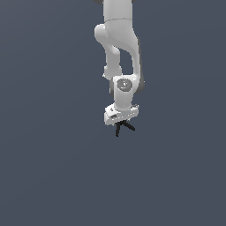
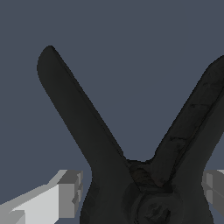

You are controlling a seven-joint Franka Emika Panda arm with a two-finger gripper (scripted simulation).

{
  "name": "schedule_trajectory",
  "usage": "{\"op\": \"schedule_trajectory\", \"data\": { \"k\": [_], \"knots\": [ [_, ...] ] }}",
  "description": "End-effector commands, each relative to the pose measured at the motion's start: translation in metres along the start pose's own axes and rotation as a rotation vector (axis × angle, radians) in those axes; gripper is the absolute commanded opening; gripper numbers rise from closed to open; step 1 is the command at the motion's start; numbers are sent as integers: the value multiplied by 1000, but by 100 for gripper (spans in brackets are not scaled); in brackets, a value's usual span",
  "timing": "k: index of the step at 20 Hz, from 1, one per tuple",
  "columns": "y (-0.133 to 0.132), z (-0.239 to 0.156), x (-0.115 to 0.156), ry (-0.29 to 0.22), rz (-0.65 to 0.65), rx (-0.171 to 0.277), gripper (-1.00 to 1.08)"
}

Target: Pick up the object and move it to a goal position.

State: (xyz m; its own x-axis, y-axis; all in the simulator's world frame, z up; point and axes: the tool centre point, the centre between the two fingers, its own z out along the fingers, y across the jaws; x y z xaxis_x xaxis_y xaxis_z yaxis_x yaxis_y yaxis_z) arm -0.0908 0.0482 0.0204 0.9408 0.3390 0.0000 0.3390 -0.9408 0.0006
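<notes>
Arm hangs vertical, tool point(image 1: 122, 120) apparently gripping the object point(image 1: 123, 126) (hub between fingers).

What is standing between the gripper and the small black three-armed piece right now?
Nothing visible. The black three-armed piece sits directly between the white fingers of the gripper, with no other object near it in either view.

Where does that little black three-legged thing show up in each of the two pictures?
Exterior view: the black three-armed piece hangs just under the white gripper, near the picture's middle.
Wrist view: the same piece fills the frame, two arms spreading in a V from a hub.
Shared landmark: the gripper's fingers, one each side of the hub.
</notes>
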Motion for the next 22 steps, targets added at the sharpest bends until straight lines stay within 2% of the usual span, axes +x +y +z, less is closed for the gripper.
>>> {"op": "schedule_trajectory", "data": {
  "k": [1,11,22],
  "knots": [
    [1,-1,0,0,1,0,-100],
    [21,-37,-2,0,0,0,-100],
    [73,-134,-8,1,-1,2,-100]
  ]
}}
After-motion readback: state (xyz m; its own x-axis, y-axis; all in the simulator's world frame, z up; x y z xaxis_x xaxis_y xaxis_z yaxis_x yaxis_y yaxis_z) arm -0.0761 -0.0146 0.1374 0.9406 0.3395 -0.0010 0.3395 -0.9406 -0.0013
